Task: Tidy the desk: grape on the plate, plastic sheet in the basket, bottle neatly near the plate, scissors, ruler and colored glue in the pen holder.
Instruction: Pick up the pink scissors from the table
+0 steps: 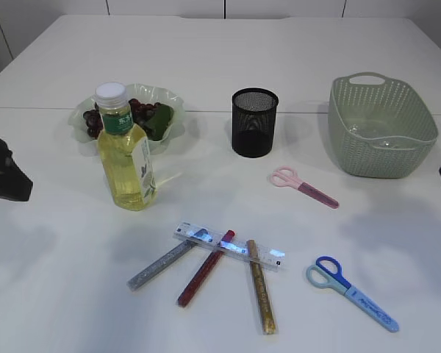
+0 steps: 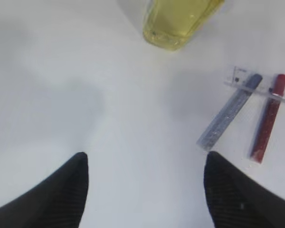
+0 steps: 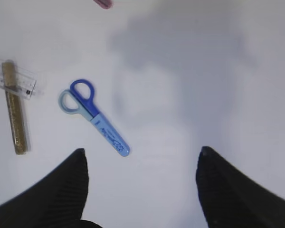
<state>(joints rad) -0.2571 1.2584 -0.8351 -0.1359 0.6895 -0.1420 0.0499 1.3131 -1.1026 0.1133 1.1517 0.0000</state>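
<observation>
A white desk seen at a slant. At ten o'clock a clear plate [image 1: 178, 103] already holds dark grapes [image 1: 138, 110], and a bottle [image 1: 126, 151] of yellow liquid stands upright just in front of it. A black mesh pen holder [image 1: 254, 122] sits at twelve o'clock, a pale green basket [image 1: 382, 125] at two o'clock with something faintly clear inside, possibly the plastic sheet. Pink scissors [image 1: 304, 187] lie near centre; blue scissors [image 1: 350, 292] lie at five o'clock. At six o'clock a clear ruler [image 1: 230, 246] lies across the tops of three glue sticks: silver [image 1: 162, 263], red [image 1: 205, 268], gold [image 1: 262, 285]. The left gripper [image 2: 145, 161] and right gripper [image 3: 141, 156] both hover above bare table, jaws wide apart, holding nothing. The likely next step is stationery into the holder. The right arm should probably centre its jaws over the blue scissors' narrow blade sheath, turn to cross it squarely, then lower, because the flat handles offer poor purchase.
</observation>
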